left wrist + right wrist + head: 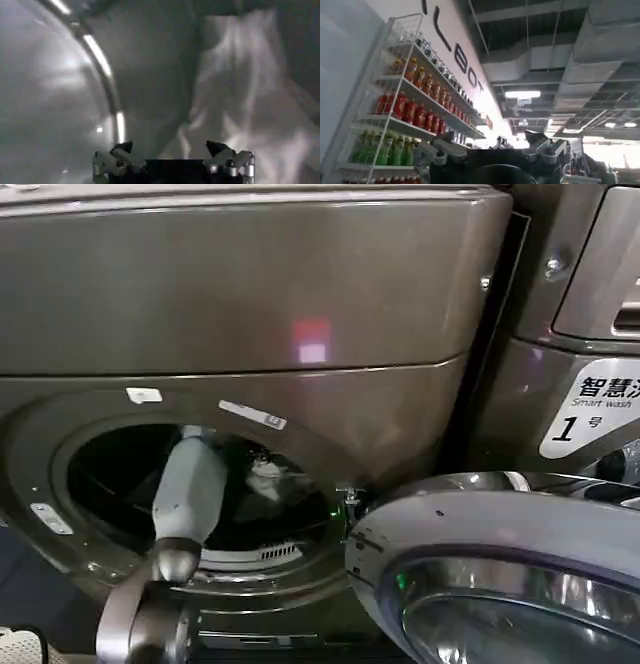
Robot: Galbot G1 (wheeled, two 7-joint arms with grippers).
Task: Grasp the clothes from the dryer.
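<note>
Closest to the head camera, the open porthole door (500, 574) swings out at the lower right, its glass rimmed in pale grey. Behind it stands the dryer (250, 294), a broad bronze-brown machine with a small red light glowing on its front panel. Its round porthole gapes at the lower left, and the robot's left arm reaches straight through it into the dark drum. Inside, the left gripper (172, 150) is spread open, holding nothing, its two fingertips (122, 148) apart and pointing at pale, crumpled clothes (240, 90) heaped against the drum wall. The right gripper (492, 142) is raised elsewhere, also released, facing a wire rack of bottled drinks (405, 110) and the ceiling
</note>
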